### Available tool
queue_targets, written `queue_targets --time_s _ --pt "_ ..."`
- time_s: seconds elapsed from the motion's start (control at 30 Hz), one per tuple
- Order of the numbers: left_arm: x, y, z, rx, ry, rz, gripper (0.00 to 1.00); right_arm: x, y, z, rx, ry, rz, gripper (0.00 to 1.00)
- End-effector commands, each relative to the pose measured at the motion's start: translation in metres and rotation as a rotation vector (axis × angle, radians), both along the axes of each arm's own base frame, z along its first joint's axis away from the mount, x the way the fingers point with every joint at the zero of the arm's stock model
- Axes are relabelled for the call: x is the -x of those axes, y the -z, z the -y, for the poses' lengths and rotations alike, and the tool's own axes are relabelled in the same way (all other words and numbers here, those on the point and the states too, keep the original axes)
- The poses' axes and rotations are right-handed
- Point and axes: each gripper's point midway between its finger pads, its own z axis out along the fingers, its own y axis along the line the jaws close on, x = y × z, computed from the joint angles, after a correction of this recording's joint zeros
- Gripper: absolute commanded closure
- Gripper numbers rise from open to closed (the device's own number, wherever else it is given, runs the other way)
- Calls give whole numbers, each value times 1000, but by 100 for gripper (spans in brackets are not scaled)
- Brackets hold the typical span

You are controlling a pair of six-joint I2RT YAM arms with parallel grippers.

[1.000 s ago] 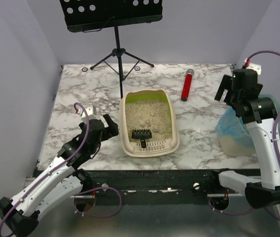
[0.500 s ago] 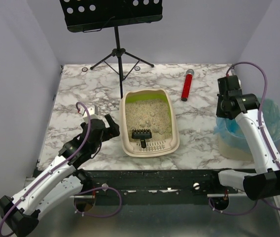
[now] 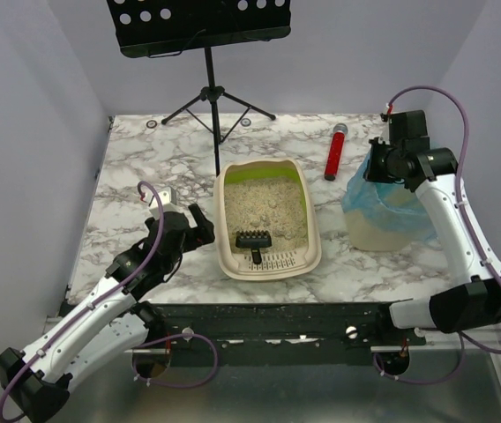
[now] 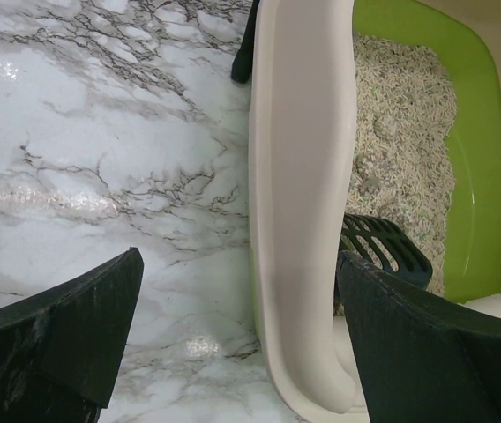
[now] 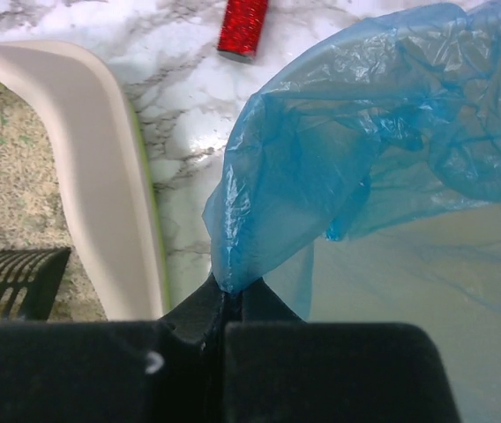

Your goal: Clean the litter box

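The litter box [image 3: 314, 240], a beige tray with a lime-green inner rim and tan granules, lies at the table's middle. A black slotted scoop [image 3: 253, 240] rests at its near end. My left gripper [image 3: 196, 225] is open above the table, just left of the box's left rim [image 4: 299, 176]. My right gripper [image 3: 376, 167] is shut on the edge of the blue bag [image 5: 365, 150] lining a bin [image 3: 383, 220] just right of the box [image 5: 100, 159].
A red cylinder [image 3: 335, 152] lies behind the bin, also showing in the right wrist view [image 5: 243, 26]. A black music stand [image 3: 199, 25] on a tripod stands at the back, behind the box. Walls close in on the left, right and rear.
My right gripper closed on the blue bag's edge and drew the bin left, from the table's right edge to near the litter box. The left arm stayed put.
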Motion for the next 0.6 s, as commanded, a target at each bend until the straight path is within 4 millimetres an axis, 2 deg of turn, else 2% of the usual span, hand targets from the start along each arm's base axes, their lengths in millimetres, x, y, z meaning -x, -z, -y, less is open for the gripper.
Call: queue_targets --time_s 0.0,0.17,0.2,0.4,0.47,0.5,0.57 --pt "-1 0 2 -4 14 9 1 -24 -18 -36 -131 -87 61 99" --pt "-2 2 2 -5 9 8 1 -36 -11 -53 -138 -77 51 99" --pt "-2 1 3 1 12 9 1 -37 -8 -61 -139 -89 40 99" --pt "-2 4 8 12 26 1 1 -47 -19 -93 -157 -118 54 97" --pt "-1 5 9 12 33 -5 1 -52 -16 -95 -137 -100 42 96" --pt "-1 6 9 13 33 -10 1 -54 -20 -98 -140 -99 49 86" --pt "0 6 10 15 36 -12 1 -56 -17 -96 -120 -74 41 78"
